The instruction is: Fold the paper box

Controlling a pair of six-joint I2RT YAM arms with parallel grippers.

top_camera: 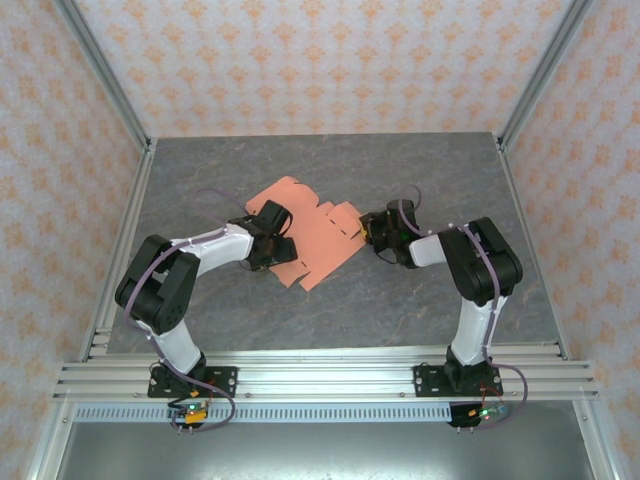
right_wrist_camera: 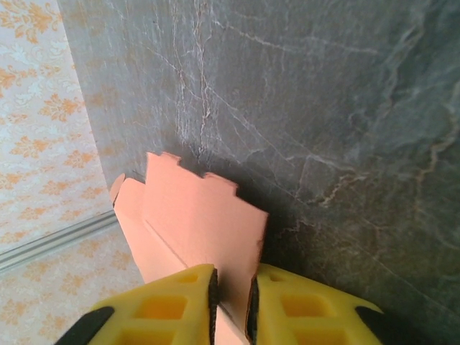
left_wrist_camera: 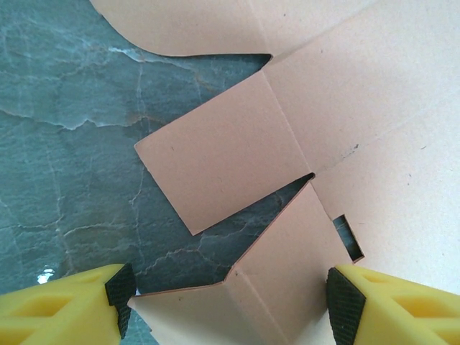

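Here, one paper box (top_camera: 314, 246) lay on the grey marbled table (top_camera: 420, 300), around the middle of it. It was an unfolded salmon-orange sheet with flaps and tabs, so it enclosed nothing. There were two arms, each with one gripper.

The left gripper (top_camera: 270, 238) stood over the left part of the paper box. In the left wrist view this gripper (left_wrist_camera: 226, 296) had its yellow fingers (left_wrist_camera: 65, 305) spread wide, with the black pads far apart. Between them a bent flap (left_wrist_camera: 277, 277) of the paper box (left_wrist_camera: 366, 108) rose a little from the table (left_wrist_camera: 65, 144). One corner of the flap came just beside the left pad. I cannot tell if they touched.

The right gripper (top_camera: 368, 232) was at the right edge of the paper box. In the right wrist view this gripper (right_wrist_camera: 231, 289) was closed to a narrow gap. It was still closing around the notched edge of the paper box (right_wrist_camera: 194, 215), which stood up from the table (right_wrist_camera: 345, 108).
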